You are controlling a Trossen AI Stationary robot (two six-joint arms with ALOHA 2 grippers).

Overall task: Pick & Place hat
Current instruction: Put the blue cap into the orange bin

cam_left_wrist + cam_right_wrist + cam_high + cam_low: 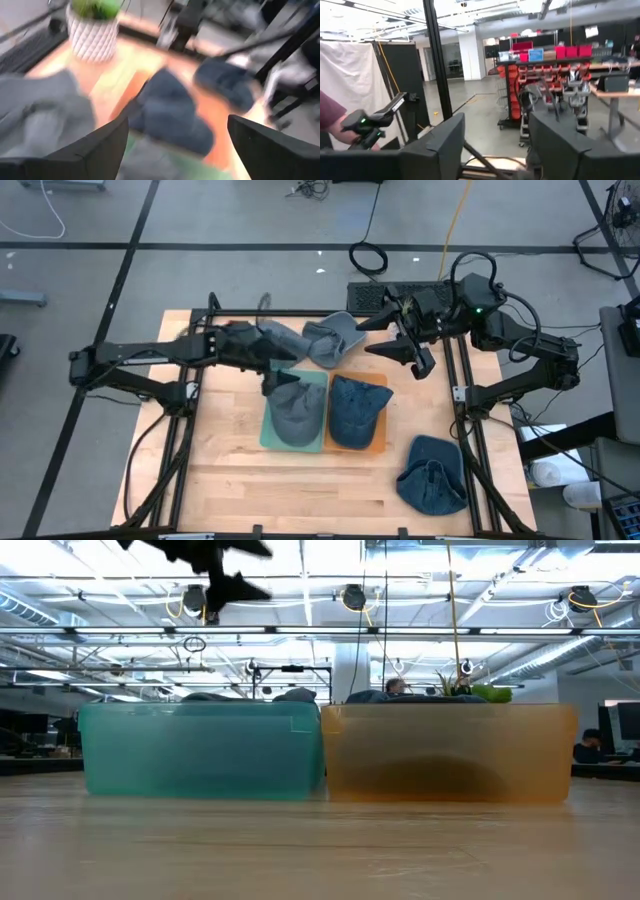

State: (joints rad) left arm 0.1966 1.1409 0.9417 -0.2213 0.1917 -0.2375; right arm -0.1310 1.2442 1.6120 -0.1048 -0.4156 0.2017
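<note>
Now the left tool (280, 380) hovers over the far edge of the teal bin (268, 436), fingers (85, 155) spread apart, nothing between them. Teal bin holds a grey hat (296, 413); orange bin (375, 442) touching its side holds a dark blue hat (357, 410). Another grey hat (335, 338) lies on the bench (230, 470) at the far edge, just beside the left tool's arm. A second blue hat (432, 475) lies on the bench near the right front corner, well apart from the bins. Right tool (415, 358) hangs raised at the far right of the bench, fingers (445, 145) apart, holding nothing. Low view: both bins side by side, touching, hat tops just above the rims.
</note>
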